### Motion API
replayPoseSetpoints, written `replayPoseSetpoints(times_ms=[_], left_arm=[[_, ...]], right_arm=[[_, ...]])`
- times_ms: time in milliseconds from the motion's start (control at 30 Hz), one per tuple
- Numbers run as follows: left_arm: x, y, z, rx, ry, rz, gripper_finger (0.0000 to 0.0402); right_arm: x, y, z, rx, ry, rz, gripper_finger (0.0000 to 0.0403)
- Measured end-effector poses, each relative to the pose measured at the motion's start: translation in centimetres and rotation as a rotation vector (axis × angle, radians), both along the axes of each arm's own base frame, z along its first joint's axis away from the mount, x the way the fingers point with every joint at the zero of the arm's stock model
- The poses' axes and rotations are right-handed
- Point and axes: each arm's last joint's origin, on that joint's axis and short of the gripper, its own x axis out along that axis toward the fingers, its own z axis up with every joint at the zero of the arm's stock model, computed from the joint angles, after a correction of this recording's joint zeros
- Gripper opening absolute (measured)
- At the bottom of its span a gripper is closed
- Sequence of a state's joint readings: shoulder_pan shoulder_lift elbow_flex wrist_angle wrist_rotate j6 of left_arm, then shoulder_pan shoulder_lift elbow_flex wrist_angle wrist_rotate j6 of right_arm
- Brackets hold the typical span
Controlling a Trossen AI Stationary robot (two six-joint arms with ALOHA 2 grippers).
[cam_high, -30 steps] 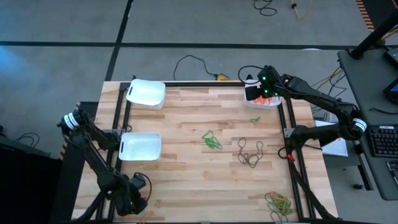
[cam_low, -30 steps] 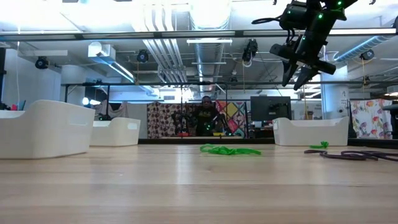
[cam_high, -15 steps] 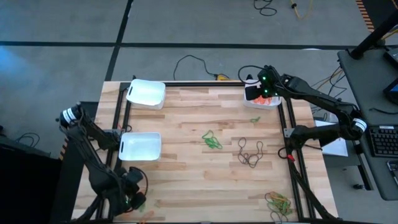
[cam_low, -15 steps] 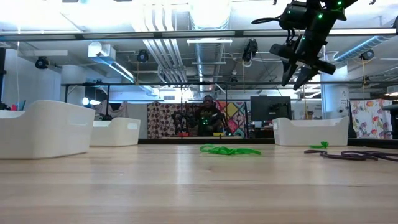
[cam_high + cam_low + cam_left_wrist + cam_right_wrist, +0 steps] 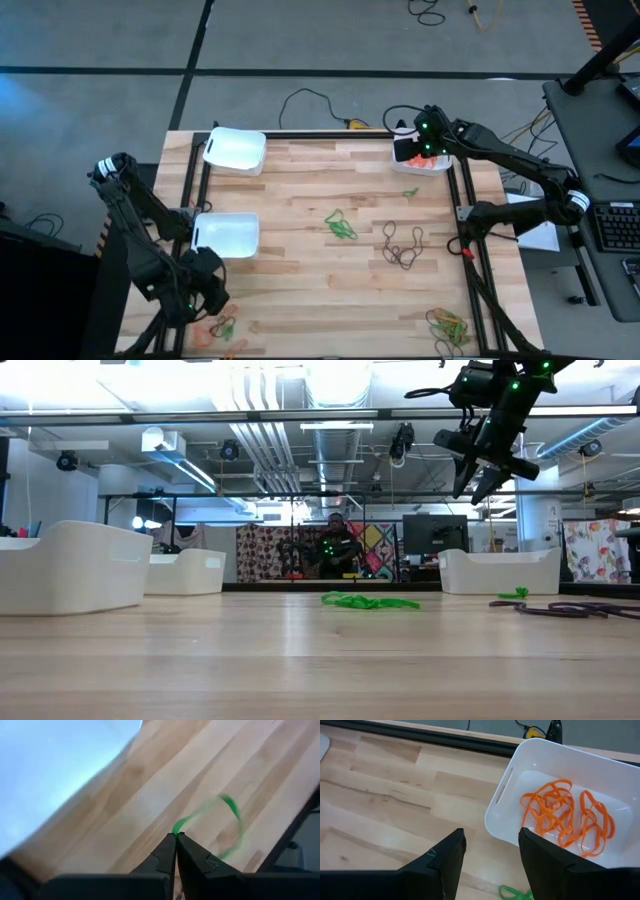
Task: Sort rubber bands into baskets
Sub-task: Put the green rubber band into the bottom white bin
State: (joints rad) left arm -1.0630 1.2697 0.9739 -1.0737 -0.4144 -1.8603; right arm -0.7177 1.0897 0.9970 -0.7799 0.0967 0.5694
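My left gripper (image 5: 175,836) hovers over the table's near left corner (image 5: 205,292), shut on a green rubber band (image 5: 227,817). Beside it stands the near left basket (image 5: 226,235), a second basket (image 5: 236,150) sits at the far left, and a third (image 5: 560,800) at the far right holds several orange rubber bands (image 5: 565,817). My right gripper (image 5: 418,148) hangs open above that basket's near left corner, with nothing between its fingers. Loose green bands (image 5: 340,225) and dark bands (image 5: 403,245) lie mid-table. My left gripper pinches the green band at one spot of its loop (image 5: 176,829) between its two fingertips. The fingers slant steeply down. The rest of the loop hangs out beyond the tips, clear of the table.
A mixed pile of bands (image 5: 448,325) lies at the near right corner, and a few orange and green ones (image 5: 218,328) at the near left corner. Black frame rails (image 5: 462,215) run along the table's sides. Bare wood lies between the baskets.
My left gripper has risen from the near left corner and moved toward the far edge, nearer the near left basket. It has tipped less steeply and stayed shut, carrying the green band up off the table.
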Motion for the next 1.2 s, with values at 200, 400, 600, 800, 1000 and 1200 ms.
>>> replayPoseSetpoints(times_ms=[200, 400, 600, 800, 1000, 1200], left_arm=[[0.0, 1.7, 1.7, 0.044, -0.188, 0.044, 0.0000], [-0.2, 4.0, 3.2, 0.097, -0.277, 0.081, 0.0000], [-0.6, 7.5, 3.2, 0.150, -0.116, 0.203, 0.0000], [-0.4, 9.4, 1.2, 0.110, 0.042, 0.293, 0.0000], [-0.6, 10.3, -1.8, 0.052, 0.155, 0.317, 0.0000], [-0.5, 10.2, -2.9, 0.040, 0.151, 0.276, 0.0000]], right_arm=[[0.0, 0.0, 0.0, 0.000, 0.000, 0.000, 0.0178], [0.0, 0.0, 0.0, 0.000, 0.000, 0.000, 0.0178], [0.1, 0.1, 0.0, 0.000, 0.000, 0.004, 0.0178], [0.8, 0.7, 0.1, -0.022, -0.006, 0.064, 0.0178], [3.4, 3.5, 0.5, -0.079, -0.052, 0.256, 0.0178], [6.5, 8.0, 0.9, -0.175, -0.098, 0.507, 0.0178]])
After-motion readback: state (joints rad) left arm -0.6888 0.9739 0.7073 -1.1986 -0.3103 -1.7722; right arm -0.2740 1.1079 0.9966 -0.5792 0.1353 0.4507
